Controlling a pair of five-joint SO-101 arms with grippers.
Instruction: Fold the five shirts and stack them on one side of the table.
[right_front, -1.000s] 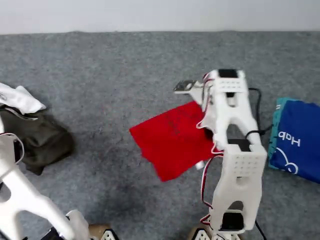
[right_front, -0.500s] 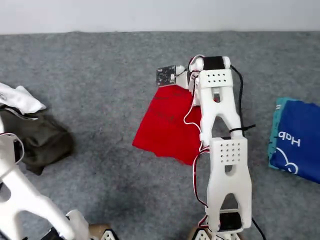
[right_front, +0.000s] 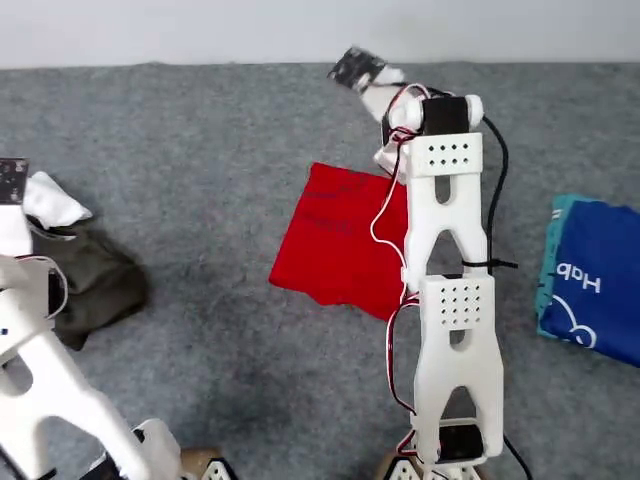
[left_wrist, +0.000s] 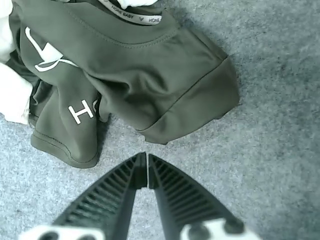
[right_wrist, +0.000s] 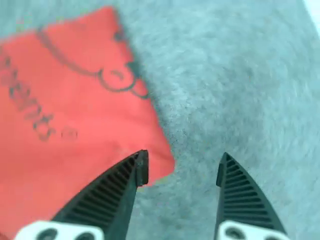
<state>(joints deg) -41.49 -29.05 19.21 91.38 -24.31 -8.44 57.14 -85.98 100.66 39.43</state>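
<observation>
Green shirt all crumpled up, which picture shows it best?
The left wrist view. The green shirt lies large and close there, crumpled on the grey table, folds and collar plain. The high view shows it small, partly behind the left arm. The right wrist view looks at the red shirt instead.

Matt cloth red shirt, fuzzy felt-covered table

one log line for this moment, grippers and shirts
left gripper shut, beside dark green shirt | right gripper open over red shirt corner | blue shirt apart, right side
</observation>
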